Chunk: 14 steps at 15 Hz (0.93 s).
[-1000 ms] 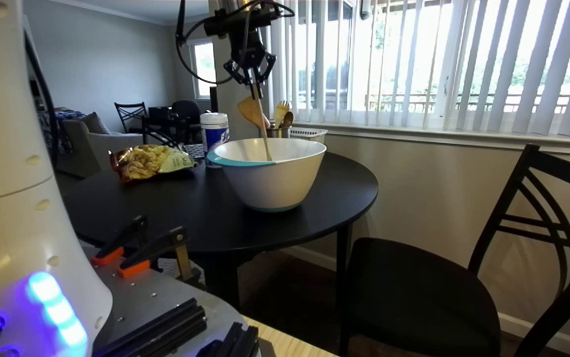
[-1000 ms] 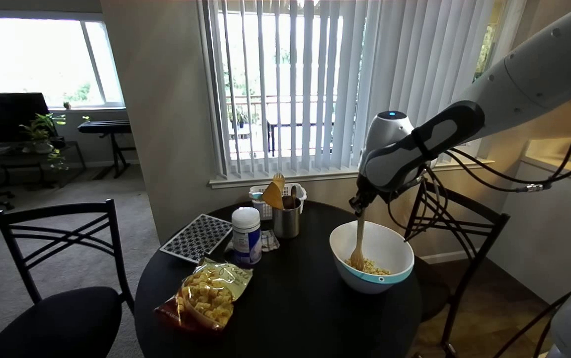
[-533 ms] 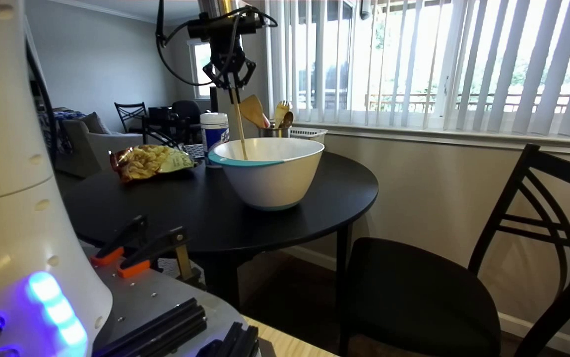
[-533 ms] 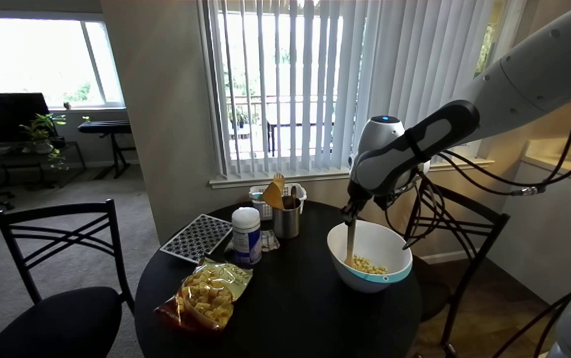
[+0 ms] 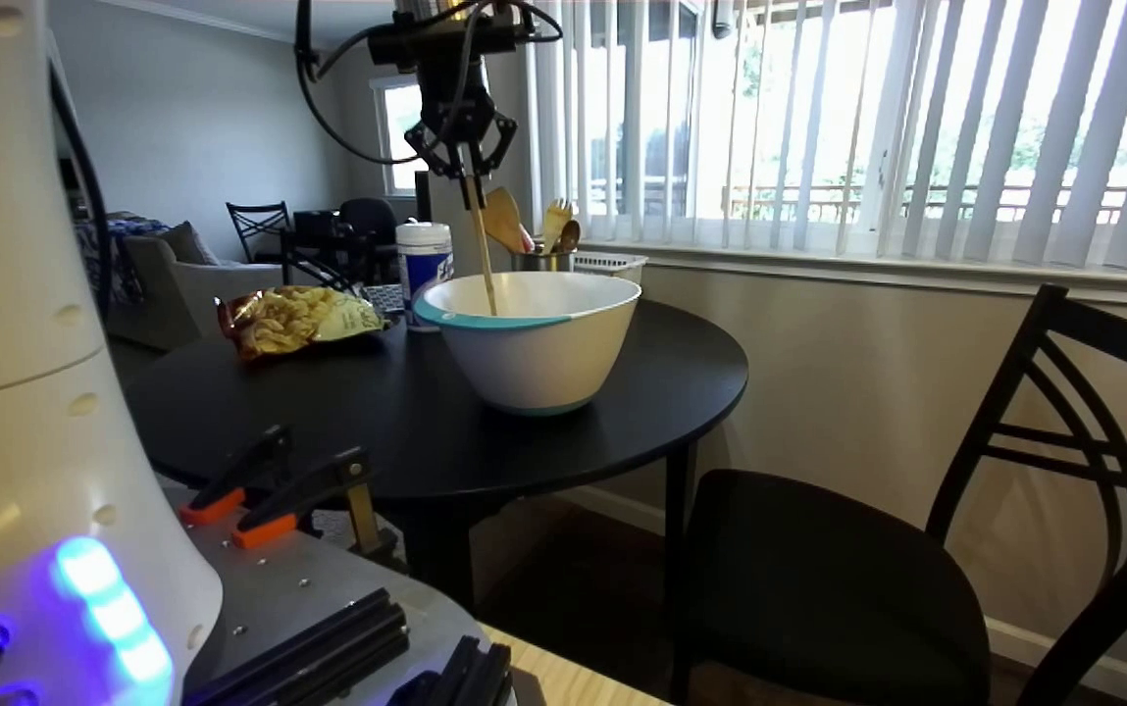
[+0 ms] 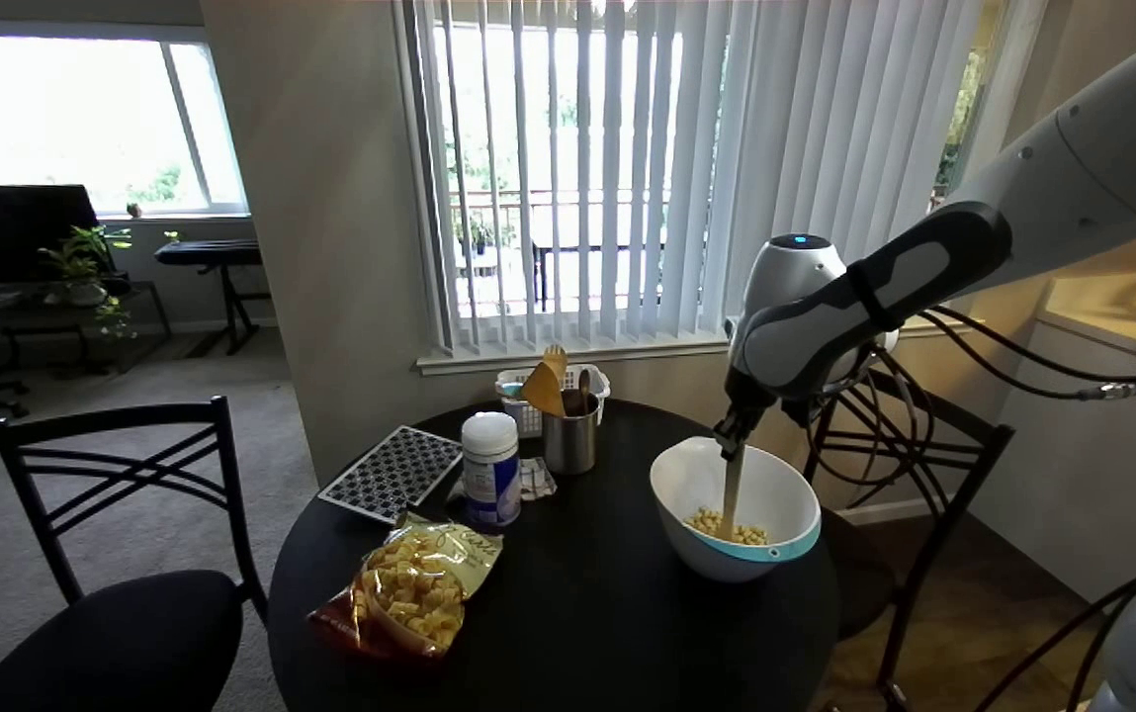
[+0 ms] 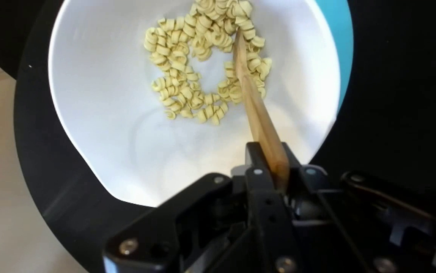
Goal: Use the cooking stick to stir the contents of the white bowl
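Wrist view: my jaws, bottom of frame right of centre, are pinching the cooking stick (image 7: 257,110) by its near end. Stick runs up and a bit left, tip in among the pasta (image 7: 180,57) at upper centre. Pasta lies in a rough ring, bare patch of bowl floor in the middle. White bowl (image 7: 104,87) fills most of the upper frame, teal strip along its right edge, black surface (image 7: 70,185) on either side.

In an exterior view: jaws at top of frame, left of centre, above the bowl. Stick slants down and slightly right into it; low end hidden by the rim. Left of the bowl: blue-and-white canister (image 5: 425,270), then glossy bag (image 5: 300,319). Behind it: white basket (image 5: 619,266). Orange-tipped clamps (image 5: 313,490) lower left.

In an exterior view: my arm (image 6: 923,267) comes in from upper right. Bowl right of centre on the surface, stick leaning slightly, low end in the pasta. Metal utensil holder (image 6: 569,442) mid-frame, patterned panel (image 6: 392,473) left of the canister, black chair (image 6: 113,633) lower left.
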Tool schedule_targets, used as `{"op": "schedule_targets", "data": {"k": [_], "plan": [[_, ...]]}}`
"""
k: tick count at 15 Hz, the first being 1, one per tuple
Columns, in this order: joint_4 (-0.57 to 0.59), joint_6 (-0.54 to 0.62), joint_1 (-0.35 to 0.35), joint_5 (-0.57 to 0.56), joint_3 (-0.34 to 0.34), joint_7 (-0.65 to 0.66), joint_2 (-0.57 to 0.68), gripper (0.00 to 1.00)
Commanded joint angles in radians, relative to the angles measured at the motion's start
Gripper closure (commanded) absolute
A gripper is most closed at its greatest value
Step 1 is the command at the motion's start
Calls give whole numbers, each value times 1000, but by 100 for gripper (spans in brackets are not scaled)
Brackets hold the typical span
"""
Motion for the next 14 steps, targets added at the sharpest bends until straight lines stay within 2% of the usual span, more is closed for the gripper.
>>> {"op": "schedule_targets", "data": {"k": [1,7,14], "plan": [[-69,-6,-49,-102,-3,91,-43,96],[-33,6,-123,-256,1,253,-13,96],[88,13,-96,-260,14,332,91,96]]}}
